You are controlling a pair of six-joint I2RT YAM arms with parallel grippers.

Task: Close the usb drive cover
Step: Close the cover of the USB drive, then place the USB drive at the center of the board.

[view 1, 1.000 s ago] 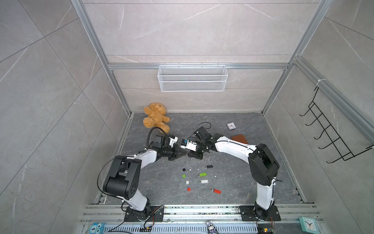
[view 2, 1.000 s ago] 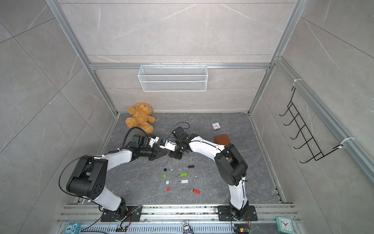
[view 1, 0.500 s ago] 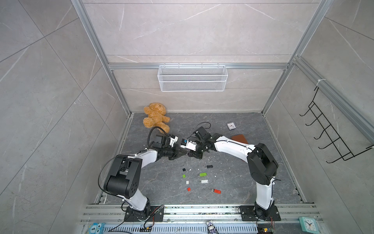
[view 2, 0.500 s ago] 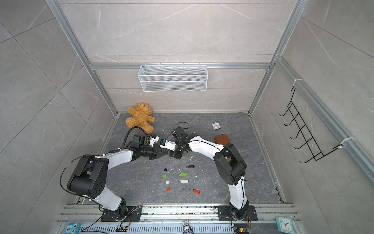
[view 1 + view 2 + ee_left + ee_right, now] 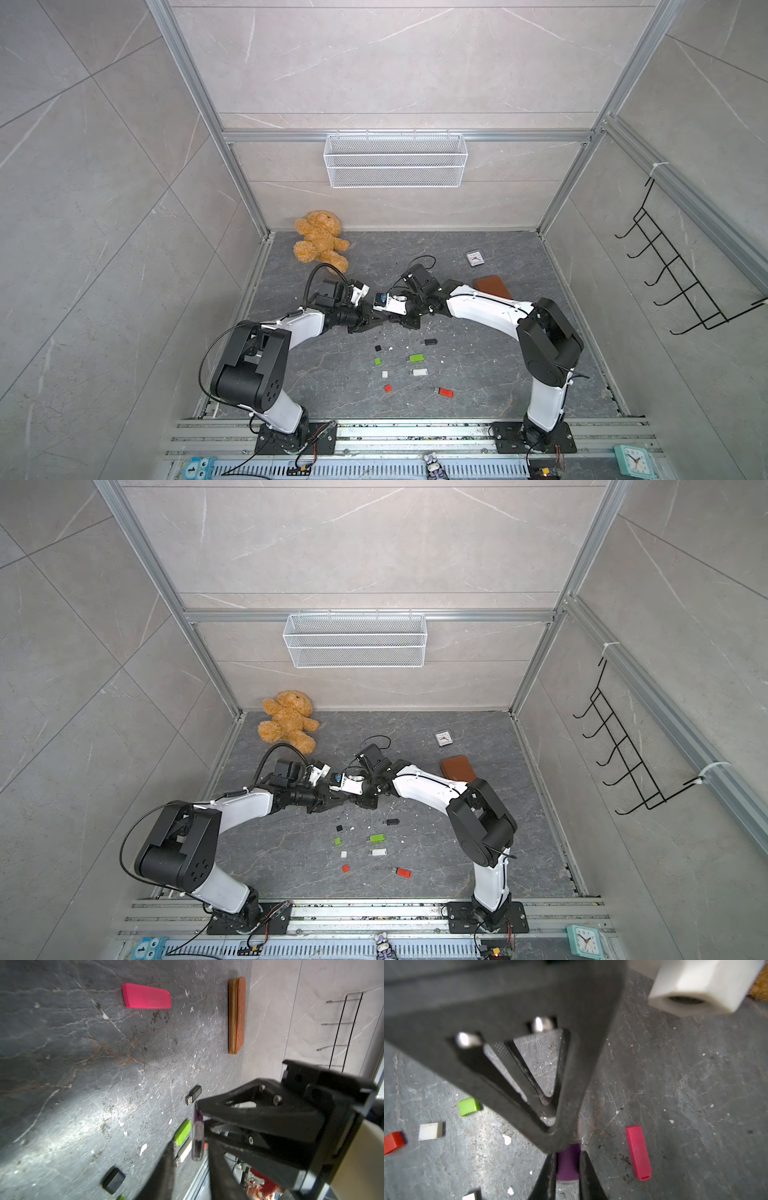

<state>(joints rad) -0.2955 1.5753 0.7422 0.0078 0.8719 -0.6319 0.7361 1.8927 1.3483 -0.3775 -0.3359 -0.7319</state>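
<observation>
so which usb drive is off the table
The purple drive, pinched in the right gripper; the green drive, black drive and the rest lie on the table.

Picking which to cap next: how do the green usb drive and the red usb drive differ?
Colour: the green usb drive is lime, the red usb drive bright red. Place: the green one lies farther back, close beside the white usb drive; the red one lies alone, nearest the front. Both lie flat, uncapped, metal plugs bare.

teddy bear [image 5: 320, 243], brown wallet [image 5: 493, 286], wire basket [image 5: 395, 161].
</observation>
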